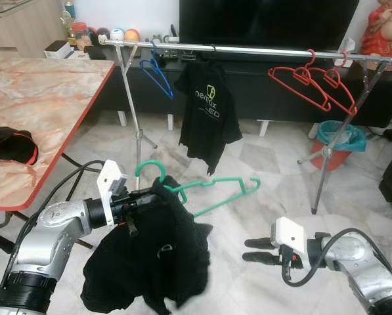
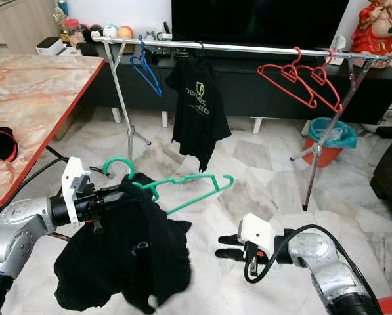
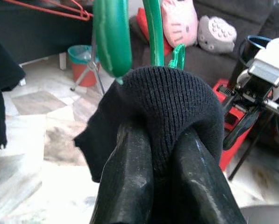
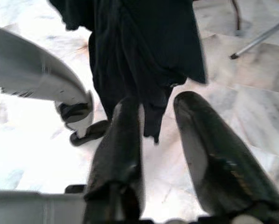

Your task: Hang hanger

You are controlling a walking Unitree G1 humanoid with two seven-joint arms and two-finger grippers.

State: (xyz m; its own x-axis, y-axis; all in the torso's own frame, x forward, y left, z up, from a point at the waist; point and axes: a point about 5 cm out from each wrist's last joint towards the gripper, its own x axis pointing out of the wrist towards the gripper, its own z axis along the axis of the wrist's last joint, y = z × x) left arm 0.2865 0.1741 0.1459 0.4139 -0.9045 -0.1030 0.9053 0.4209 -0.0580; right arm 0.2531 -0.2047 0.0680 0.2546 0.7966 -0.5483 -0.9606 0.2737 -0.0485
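Holding the black garment (image 1: 143, 256) on its green hanger (image 1: 212, 193) clamped in your left pincer (image 1: 138, 200), right pincer (image 1: 256, 251) empty and parted, you must next get the garment's other shoulder onto the hanger's bare end.

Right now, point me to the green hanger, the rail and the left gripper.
green hanger (image 1: 223, 201): left eye view, on its lower bar.
rail (image 1: 261, 50): left eye view, on the bare silver tube.
left gripper (image 3: 151, 179): left wrist view, between fingertips pinching the black garment.
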